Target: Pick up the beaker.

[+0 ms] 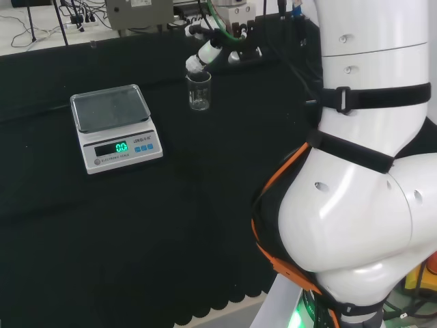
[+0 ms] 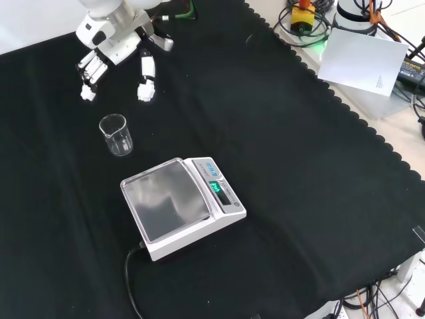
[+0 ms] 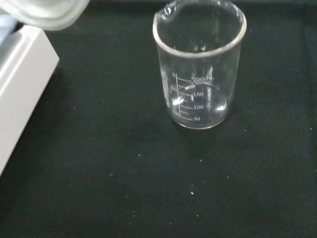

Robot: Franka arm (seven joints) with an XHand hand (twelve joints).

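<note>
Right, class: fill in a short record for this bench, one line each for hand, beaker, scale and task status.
hand: open hand, fingers hanging relaxed above the cloth, holding nothing
beaker: clear glass beaker, upright, looks empty, apart from the hand
scale: white scale with bare pan, display lit, beside the beaker
task status: beaker not yet picked up

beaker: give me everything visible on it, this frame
The beaker is clear glass, cylindrical, with a rolled rim, a small pouring spout and white graduation marks on its wall. It stands upright on the black cloth and looks empty. In the front view it sits between the scale and the hand, touching neither; the hand hovers beyond it with fingers relaxed. Nothing but the cloth touches it.
</note>
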